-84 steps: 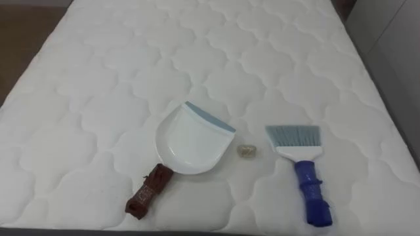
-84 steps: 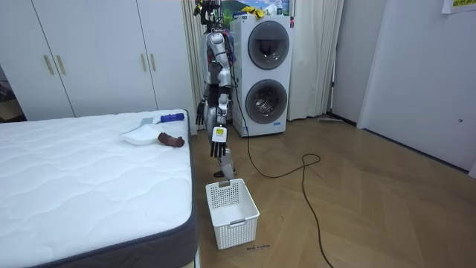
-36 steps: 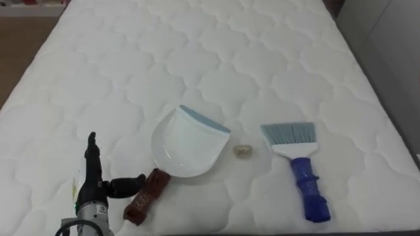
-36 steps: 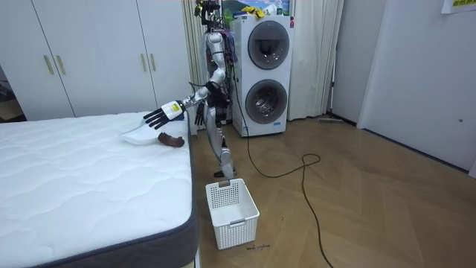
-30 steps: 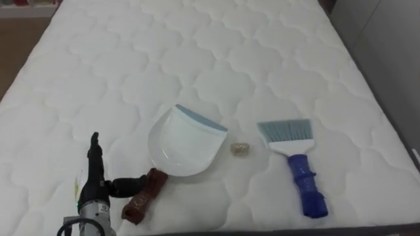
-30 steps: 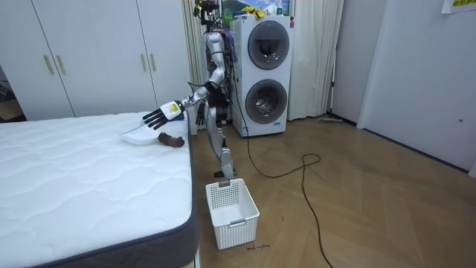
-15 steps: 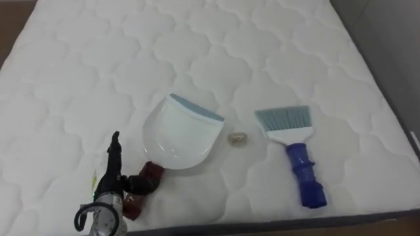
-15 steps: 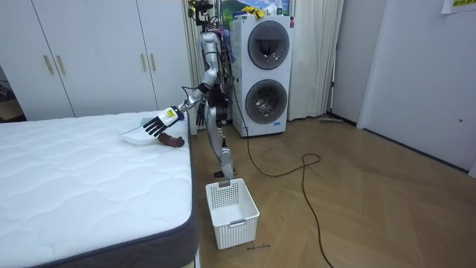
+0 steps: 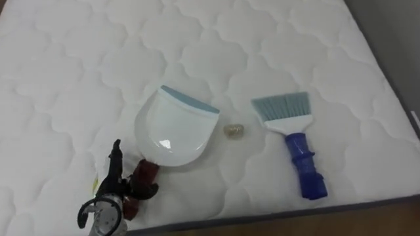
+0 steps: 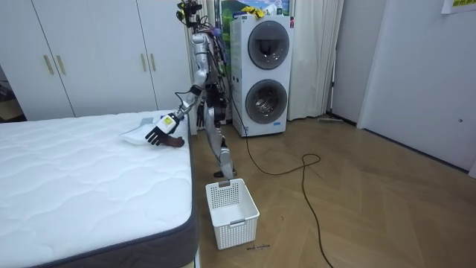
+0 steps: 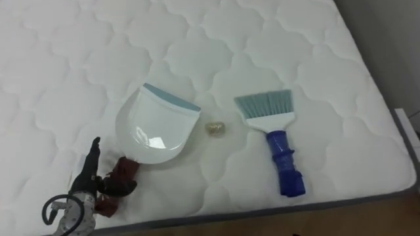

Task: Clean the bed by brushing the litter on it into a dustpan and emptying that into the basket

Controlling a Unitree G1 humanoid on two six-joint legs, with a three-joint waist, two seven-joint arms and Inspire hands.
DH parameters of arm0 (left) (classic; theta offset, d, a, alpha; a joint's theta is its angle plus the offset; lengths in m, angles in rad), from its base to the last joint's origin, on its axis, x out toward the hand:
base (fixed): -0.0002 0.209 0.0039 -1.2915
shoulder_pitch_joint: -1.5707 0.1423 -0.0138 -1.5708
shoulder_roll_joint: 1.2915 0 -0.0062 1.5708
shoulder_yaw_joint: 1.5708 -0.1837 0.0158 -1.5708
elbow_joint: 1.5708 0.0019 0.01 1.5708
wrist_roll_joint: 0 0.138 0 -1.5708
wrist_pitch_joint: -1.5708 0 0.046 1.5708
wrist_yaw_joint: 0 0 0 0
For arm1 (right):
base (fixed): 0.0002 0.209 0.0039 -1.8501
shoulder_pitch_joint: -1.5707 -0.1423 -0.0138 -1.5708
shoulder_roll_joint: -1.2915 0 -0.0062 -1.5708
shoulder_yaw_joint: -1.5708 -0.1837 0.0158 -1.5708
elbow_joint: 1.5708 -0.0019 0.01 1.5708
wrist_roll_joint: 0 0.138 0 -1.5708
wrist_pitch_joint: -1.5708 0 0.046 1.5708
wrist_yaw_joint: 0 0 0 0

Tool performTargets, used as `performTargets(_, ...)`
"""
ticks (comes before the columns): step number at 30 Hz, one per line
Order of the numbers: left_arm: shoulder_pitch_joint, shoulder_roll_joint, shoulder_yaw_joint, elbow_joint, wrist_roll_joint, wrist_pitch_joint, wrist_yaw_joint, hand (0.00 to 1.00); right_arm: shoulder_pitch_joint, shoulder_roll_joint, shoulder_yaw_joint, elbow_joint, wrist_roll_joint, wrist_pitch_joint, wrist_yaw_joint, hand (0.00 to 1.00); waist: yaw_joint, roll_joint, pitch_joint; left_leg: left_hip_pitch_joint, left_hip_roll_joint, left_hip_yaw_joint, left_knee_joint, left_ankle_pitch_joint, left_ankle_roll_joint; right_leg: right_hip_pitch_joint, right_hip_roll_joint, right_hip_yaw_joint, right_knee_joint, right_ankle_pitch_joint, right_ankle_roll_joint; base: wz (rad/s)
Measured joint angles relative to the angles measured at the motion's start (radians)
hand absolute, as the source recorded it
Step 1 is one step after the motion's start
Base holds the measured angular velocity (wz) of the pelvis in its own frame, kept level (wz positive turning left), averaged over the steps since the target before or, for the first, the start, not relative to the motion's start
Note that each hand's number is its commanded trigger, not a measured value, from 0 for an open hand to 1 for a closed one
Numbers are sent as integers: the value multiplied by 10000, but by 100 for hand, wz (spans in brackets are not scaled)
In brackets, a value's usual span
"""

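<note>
White dustpan (image 9: 174, 128) w/ pale-blue lip lies flat on the quilted white mattress (image 9: 72, 59), lip facing away from the robot & a bit to its right. Its dark reddish-brown handle (image 9: 146, 172) runs back from the pan toward the robot's left, ending close to the near mattress edge. L hand (image 9: 110, 190) is at that handle, just near-left of the pan: fingers straight, seen edge-on, pointing up the bed, thumb stuck out sideways across the handle. Not closed round it, so hand wide, nothing held; can't tell if the thumb actually touches the handle.

Small crumpled pale scrap (image 9: 234, 131) lies on the mattress just right of the pan's lip corner, apart from it. Further right of the pan, past the scrap, a hand brush (image 9: 293, 141): light-blue bristles aimed away from the robot, roughly level w/ the pan's lip, ribbed blue handle running back toward the near edge. Brush well apart from pan, scrap between the two.

Room view: robot stands on wood floor at the bed side nearest the pan, torso leaning toward it, L arm stretched down so the hand is over the pan's handle. White slatted basket (image 10: 232, 212) on the floor, below the pan & toward the room view's right. Stacked washer + dryer (image 10: 262, 67) behind the robot, to the room view's right of the pan; white wardrobe doors (image 10: 89, 52) on the wall beyond the pan
</note>
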Motion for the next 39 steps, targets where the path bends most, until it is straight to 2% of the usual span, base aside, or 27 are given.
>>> performTargets(4, -6, -31, -7, 159, -3, 0, -94, 0, -40, 35, 19, 66, 73, -8, -58, 0, 28, -21, 5, 19, 14, -41, -120, 0, 0, -132, 11, -75, 67, 0, 0, -10)
performTargets(5, -64, -34, -4, 384, -11, 2, -106, 0, -123, 41, 32, 151, 140, -3, -86, 0, 54, -24, 14, 65, 116, -354, -156, 25, 14, -449, 36, -182, 496, -22, -13, -49)
performTargets(6, -110, -30, 3, 660, -5, 7, -146, 0, -258, 50, 86, 223, 270, -12, -95, 0, 189, 40, 81, 200, 321, -1161, -279, 48, 5, -1040, 205, -344, 1267, -284, -153, -70)
performTargets(7, -157, -40, 12, 832, -2, 9, -174, 0, -328, 78, 191, 234, 320, -16, -137, 0, 305, 82, 111, 202, 407, -1472, -269, 45, -1, -1295, 424, -200, 946, -211, -330, -99)
performTargets(8, -189, 156, 142, 1108, -8, 41, -199, 0, -589, 159, 582, 219, 316, -77, -218, 0, 311, -138, 57, -33, 445, -1598, -55, -14, -115, -1612, 644, -128, -391, 1133, -670, -48)
performTargets(9, -298, 71, 261, 1478, 1, 104, -170, 0, -615, 105, 809, 216, 302, -166, -308, 0, -24, 2, 97, -168, 523, -1492, -8, -86, -306, -1637, 640, -532, -415, 1695, -774, -8)
performTargets(10, -415, 38, 292, 1628, -1, 110, -160, 0, -594, 114, 800, 226, 316, -203, -349, 0, -106, 6, 98, -186, 531, -1247, -62, -37, -386, -1608, 608, -591, -402, 1672, -791, 45)
performTargets(12, -622, 82, 311, 1829, -12, 93, -181, 0, -602, 142, 785, 446, 431, -226, -383, 0, -208, -7, 110, -212, 609, -297, -161, 71, -460, -1547, 588, -263, -381, 1664, -779, 37)
performTargets(13, -678, 76, 303, 1839, -12, 93, -184, 0, -638, 150, 786, 445, 421, -230, -377, 0, -212, -3, 108, -181, 639, -175, -238, 93, -453, -1552, 604, -198, -369, 1643, -746, 36)
performTargets(15, -899, 57, 100, 1822, -16, 77, -185, 0, -711, 231, 844, 454, 431, -198, -307, 0, -108, -157, 140, -71, 542, -108, -389, 136, -377, -1553, 652, -346, -373, 1599, -682, 25)
performTargets(17, -897, 32, -42, 1832, -14, 91, -207, 0, -730, 227, 923, 451, 433, -149, -281, 0, 52, -187, 133, -66, 491, -100, -387, 151, -349, -1541, 633, -371, -377, 1610, -669, 2)
performTargets(23, -894, 0, -12, 2079, 34, 431, -244, 0, -819, 193, 1149, 459, 861, 121, -161, 0, 92, -131, 130, -125, 452, 25, -382, 188, -288, -1561, 577, -316, -311, 1617, -668, 2)
performTargets(27, -891, -93, -12, 2249, 34, 607, -264, 0, -811, 145, 1191, 615, 1247, 119, -51, 0, 95, -21, 56, -128, 456, 28, -343, 189, -289, -1563, 579, -334, -244, 1641, -686, 3)
performTargets(30, -892, -101, -12, 2269, 27, 763, -273, 0, -819, 141, 1267, 715, 1310, 118, -44, 0, 97, 12, 32, -152, 455, 108, -190, 196, -284, -1555, 561, -326, -228, 1641, -686, -6)
performTargets(39, -940, -132, -1, 2590, 168, 769, -240, 0, -819, 164, 1366, 713, 1515, 115, -81, 0, 86, -11, 37, -162, 455, 284, -142, 197, -282, -1593, 533, -258, -206, 1638, -685, -2)
